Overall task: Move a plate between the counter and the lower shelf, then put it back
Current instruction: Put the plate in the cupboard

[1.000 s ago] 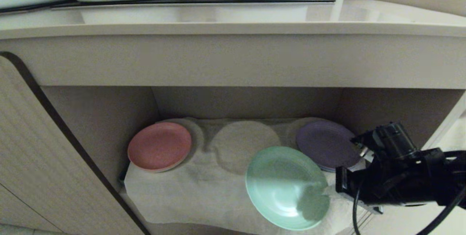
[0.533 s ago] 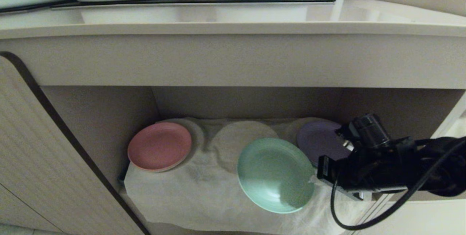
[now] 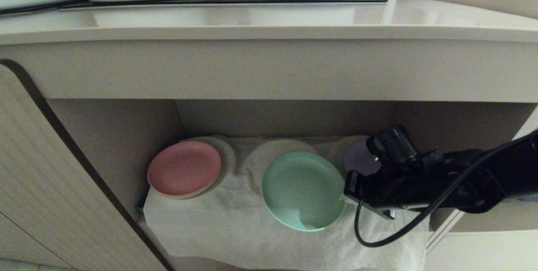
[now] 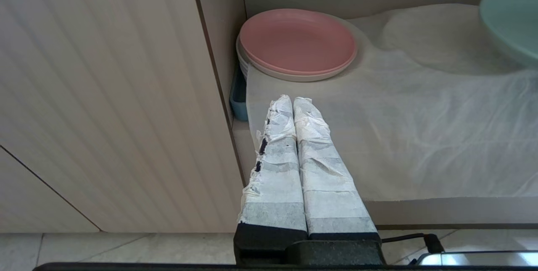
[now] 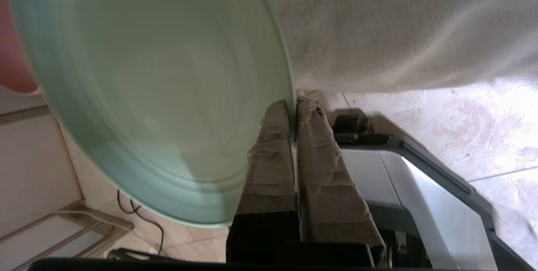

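1. Since the earlier frame, the plate (image 3: pixel 302 189) shifts up-left, deeper into the lower shelf (image 3: pixel 235 216).
2. Right pincer (image 3: pixel 345 195) clamps its rim at centre-right.
3. Judgement: set-down imminent.

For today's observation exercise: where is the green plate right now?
In the head view, the green plate is over the lower shelf's white cloth, right of centre, between the pink plate and purple plate, its rim pinched by the right gripper.
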### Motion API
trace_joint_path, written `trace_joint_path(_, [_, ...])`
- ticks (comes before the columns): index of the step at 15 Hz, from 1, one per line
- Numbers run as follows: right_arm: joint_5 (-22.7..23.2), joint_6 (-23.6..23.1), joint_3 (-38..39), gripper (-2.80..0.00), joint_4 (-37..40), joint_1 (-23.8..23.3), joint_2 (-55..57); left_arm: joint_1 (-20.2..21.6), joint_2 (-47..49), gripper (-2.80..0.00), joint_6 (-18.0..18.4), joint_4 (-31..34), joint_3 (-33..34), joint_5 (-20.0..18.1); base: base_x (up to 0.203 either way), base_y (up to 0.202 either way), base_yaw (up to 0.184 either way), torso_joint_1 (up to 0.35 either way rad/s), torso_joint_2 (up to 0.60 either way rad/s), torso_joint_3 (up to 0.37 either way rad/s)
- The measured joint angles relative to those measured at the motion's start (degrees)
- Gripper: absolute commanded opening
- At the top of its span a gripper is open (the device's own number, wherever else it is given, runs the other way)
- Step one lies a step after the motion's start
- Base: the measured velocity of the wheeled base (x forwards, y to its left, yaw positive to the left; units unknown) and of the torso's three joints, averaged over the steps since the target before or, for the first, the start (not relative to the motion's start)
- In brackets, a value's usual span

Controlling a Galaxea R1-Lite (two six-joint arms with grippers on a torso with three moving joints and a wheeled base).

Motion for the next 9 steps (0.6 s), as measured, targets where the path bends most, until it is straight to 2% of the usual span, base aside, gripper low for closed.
trace_joint_path(5, [-0.2,1.0,-3.8,-2.80,0.5,0.3,2.7,0.0,0.0,-2.80,0.0,0.0,0.0,0.0,0.000,0.000,0.000,0.000,0.00,0.000])
trace_joint_path(9, [-0.2,3.6,-6.4,-2.80,1.0,0.8,5.0,0.0,0.0,-2.80,0.0,0.0,0.0,0.0,0.000,0.000,0.000,0.000,0.00,0.000])
